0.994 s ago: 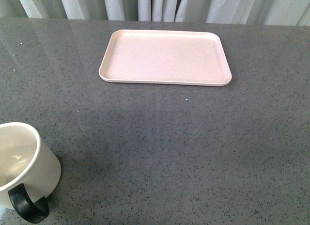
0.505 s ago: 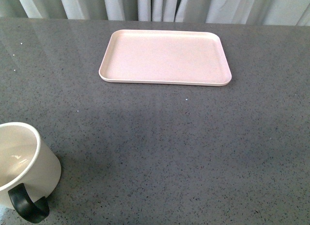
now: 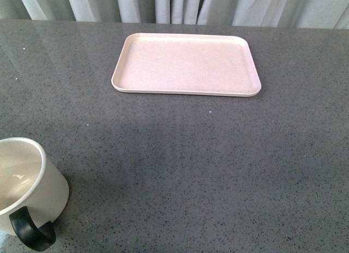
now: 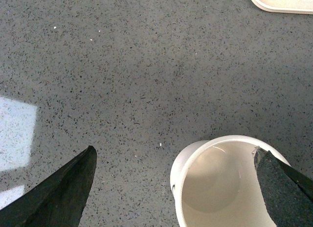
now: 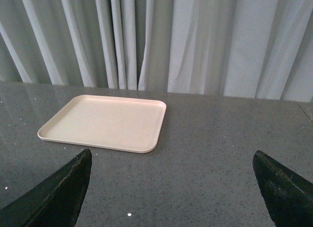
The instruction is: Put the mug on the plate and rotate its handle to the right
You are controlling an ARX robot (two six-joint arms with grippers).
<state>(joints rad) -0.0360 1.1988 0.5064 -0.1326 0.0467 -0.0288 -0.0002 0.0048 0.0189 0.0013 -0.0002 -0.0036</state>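
While the mug (image 3: 32, 179) sits apart from the plate (image 3: 185, 65) (handle (image 3: 30, 235) toward the robot), left claw (image 4: 173, 149) and right claw (image 5: 171, 152) gape.

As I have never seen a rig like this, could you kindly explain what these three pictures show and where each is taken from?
This is a robot with two arms, each ending in a two-fingered claw. The front view comes from a camera on its body. It shows a grey speckled table with a white mug near the left, its black handle towards the camera, and a pink plate further back. The other two pictures come from cameras on the wrists, and the dark wedges in them are the claw fingers. The left claw is open, looking down into the mug without gripping it. The right claw is also open and holds nothing. It faces the plate and the curtains.
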